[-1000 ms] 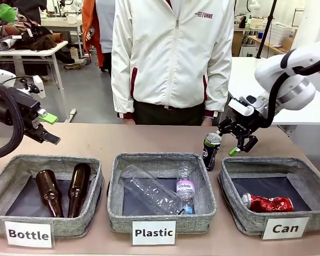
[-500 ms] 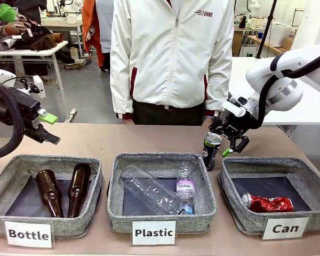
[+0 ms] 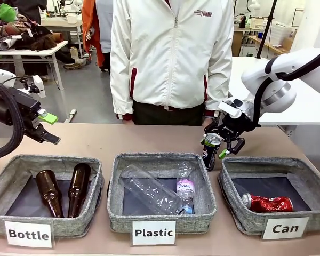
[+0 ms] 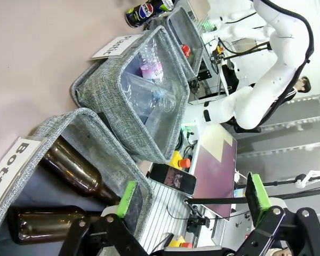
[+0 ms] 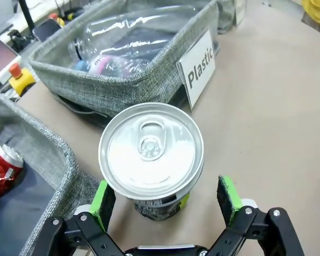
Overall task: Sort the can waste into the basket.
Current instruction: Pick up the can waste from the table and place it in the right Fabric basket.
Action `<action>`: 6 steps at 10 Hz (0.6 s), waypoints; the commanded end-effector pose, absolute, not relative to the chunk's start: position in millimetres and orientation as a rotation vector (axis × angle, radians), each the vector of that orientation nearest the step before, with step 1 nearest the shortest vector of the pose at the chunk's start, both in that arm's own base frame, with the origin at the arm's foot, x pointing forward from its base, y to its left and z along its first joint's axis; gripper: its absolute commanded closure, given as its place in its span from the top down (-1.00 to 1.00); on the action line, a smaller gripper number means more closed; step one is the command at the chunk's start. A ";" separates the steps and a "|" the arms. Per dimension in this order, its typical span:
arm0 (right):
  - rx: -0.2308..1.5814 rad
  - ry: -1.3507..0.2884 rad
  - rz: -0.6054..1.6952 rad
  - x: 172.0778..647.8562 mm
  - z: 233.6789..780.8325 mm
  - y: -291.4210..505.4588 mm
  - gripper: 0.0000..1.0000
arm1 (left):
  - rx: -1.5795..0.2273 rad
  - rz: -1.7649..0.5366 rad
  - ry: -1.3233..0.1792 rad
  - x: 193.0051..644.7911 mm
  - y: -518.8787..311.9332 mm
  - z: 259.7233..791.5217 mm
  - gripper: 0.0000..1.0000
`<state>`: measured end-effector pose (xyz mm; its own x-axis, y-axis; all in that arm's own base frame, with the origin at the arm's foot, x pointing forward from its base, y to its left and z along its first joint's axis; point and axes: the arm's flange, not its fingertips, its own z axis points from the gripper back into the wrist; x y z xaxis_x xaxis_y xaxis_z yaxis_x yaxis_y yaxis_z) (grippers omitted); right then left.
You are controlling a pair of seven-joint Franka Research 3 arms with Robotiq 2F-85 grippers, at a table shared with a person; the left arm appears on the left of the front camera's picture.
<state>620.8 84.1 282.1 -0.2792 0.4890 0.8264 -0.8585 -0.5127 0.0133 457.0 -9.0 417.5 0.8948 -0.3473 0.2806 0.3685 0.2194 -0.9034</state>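
The black-and-blue can (image 3: 210, 152) stands upright on the table between the "Plastic" and "Can" baskets, its silver top (image 5: 151, 149) facing my right wrist camera. My right gripper (image 3: 224, 141) hangs open just behind it, with one green pad (image 5: 228, 197) on each side of the can body and a gap showing on one side. The dented red can (image 3: 267, 203) lies inside the grey "Can" basket (image 3: 305, 180), near its front wall. My left gripper (image 3: 51, 128) is open and holds nothing, hovering above the far left of the table.
The "Bottle" basket (image 3: 5, 184) holds two brown glass bottles. The "Plastic" basket (image 3: 115, 184) in the middle holds clear plastic bottles. A person in a white jacket (image 3: 170, 58) stands at the far edge, hands down. Bare tabletop lies behind the baskets.
My right gripper has moved left and down, from beside the black-and-blue can to just behind it. The left arm and the cans have not moved.
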 end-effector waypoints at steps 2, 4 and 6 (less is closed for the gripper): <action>1.099 -0.598 1.915 630.4 278.3 97.1 1.00 | -1.241 -0.492 -0.013 454.1 -10.9 418.8 1.00; 1.153 -0.604 1.907 631.8 276.3 98.8 1.00 | -1.241 -0.492 -0.013 454.1 -10.9 418.8 1.00; 1.165 -0.566 1.924 631.0 276.0 97.1 0.75 | -1.241 -0.492 -0.013 454.1 -10.9 418.8 1.00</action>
<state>623.0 99.9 272.4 -0.2526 0.4164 0.8734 -0.8248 -0.5645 0.0306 456.9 -9.0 417.5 0.8948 -0.3473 0.2806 0.3684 0.2194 -0.9034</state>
